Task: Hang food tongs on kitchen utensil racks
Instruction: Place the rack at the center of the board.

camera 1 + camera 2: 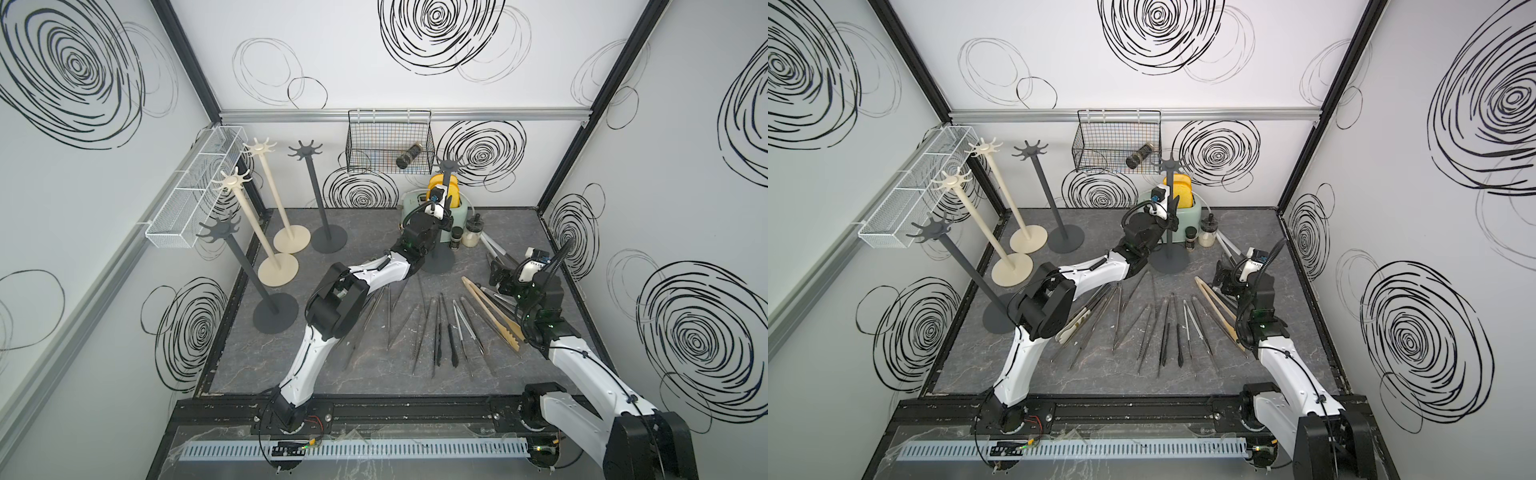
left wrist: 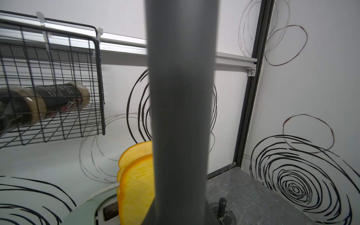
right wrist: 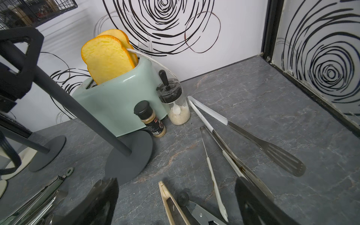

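Dozen or so tongs (image 1: 451, 338) lie fanned flat on the table (image 1: 374, 374) between your two arms. The arms cover part of the pile, so I can't give you an exact count. It's a mix: steel, black-tipped, one wooden pair (image 1: 492, 309), and cream-headed ones (image 1: 1073, 328) under the left elbow.

Your right gripper (image 3: 175, 187) has its jaws wide and holds nothing. It sits over the far right end of the fan. In the right wrist view, the wooden pair's end and a thin white-handled pair (image 3: 212, 175) lie between the jaws. A slotted-head pair (image 3: 253, 136) lies just outside them. I can't tell whether the jaws touch the table.

Your left gripper (image 1: 444, 218) has its jaws narrow, clamped on the pole of the held rack (image 2: 181, 97). That rack stands upright with its base on the table, just in front of the toaster (image 3: 116, 101).

Containers:
- The toaster holds two bread slices (image 3: 107, 60).
- A spice jar (image 3: 150, 118) and a clear jar (image 3: 175, 105) of white powder stand just beside the toaster.
- The black wire basket (image 1: 374, 141) on the back wall holds one dark jar (image 1: 409, 154), lying on its side.
- The white mesh basket (image 1: 187, 195) on the left wall has three compartments.

Counts:
- Five racks, three grey and two cream: near grey rack (image 1: 245, 270), cream rack (image 1: 254, 224), second cream rack (image 1: 274, 193), far grey rack (image 1: 316, 193) and the held one.
- Three jars.
- Two baskets.
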Available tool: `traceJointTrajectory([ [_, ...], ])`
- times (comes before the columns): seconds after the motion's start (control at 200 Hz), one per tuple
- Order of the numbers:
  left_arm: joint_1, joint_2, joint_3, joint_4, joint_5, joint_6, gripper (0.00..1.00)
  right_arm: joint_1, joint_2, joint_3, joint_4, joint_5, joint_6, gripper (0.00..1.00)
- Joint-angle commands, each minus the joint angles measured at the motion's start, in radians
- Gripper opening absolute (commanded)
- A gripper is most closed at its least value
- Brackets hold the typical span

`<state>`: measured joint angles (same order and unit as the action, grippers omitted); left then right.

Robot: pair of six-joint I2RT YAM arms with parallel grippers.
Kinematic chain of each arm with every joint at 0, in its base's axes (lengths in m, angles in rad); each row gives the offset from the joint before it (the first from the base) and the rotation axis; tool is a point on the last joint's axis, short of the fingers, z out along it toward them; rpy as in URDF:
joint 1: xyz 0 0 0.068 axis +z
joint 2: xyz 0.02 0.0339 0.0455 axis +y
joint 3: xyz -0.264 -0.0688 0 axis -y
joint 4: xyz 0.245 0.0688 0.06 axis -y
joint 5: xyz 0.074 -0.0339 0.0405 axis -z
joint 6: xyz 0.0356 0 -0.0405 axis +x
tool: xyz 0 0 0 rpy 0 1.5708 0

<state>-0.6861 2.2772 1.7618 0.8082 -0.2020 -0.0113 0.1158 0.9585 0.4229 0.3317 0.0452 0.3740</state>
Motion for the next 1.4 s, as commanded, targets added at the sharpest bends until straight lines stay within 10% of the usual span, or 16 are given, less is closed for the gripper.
traceJointTrajectory([
  [0.0, 0.014, 0.006, 0.075, 0.15, 0.011, -0.007, 0.0, -0.004, 0.008, -0.004, 0.033, -0.006, 0.014, 0.95],
  [0.761, -0.01, 0.02, -0.006, 0.17, 0.01, -0.024, 0.0, -0.013, 0.016, -0.001, 0.027, -0.008, 0.022, 0.97],
  [0.936, -0.01, -0.004, -0.048, 0.163, 0.001, 0.002, 0.31, -0.015, 0.016, 0.001, 0.023, -0.003, 0.024, 0.98],
  [1.396, -0.014, -0.251, -0.315, 0.082, 0.019, 0.072, 0.65, -0.018, -0.013, 0.001, -0.004, -0.012, 0.029, 1.0],
])
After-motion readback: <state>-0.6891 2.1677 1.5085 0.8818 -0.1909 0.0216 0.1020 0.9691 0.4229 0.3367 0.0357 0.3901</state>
